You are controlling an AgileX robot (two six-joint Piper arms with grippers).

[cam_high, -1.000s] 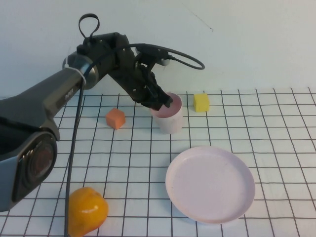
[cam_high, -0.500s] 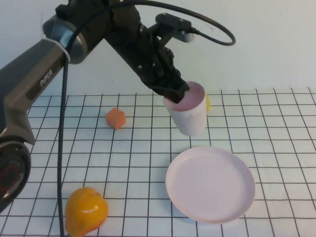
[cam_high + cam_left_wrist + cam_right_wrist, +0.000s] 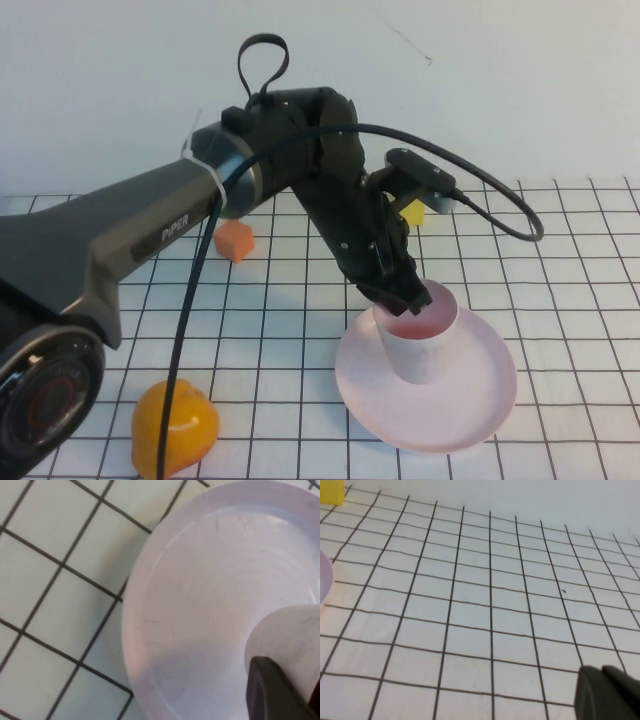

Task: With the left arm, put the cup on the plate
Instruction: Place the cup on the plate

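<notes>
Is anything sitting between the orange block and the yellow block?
No. In the high view only the left arm reaches across between the orange block and yellow block; its left gripper grips the cup over the plate.

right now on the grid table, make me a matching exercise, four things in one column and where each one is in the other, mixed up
Things:
1. cup
2. orange cube
3. yellow cube
4. right gripper

Places:
A. far side, behind the left arm's cable
B. over bare grid, apart from the plate
C. far left of the plate
D. on the plate, held at the rim by the left gripper

Pairs: 1-D, 2-C, 3-A, 4-B
</notes>
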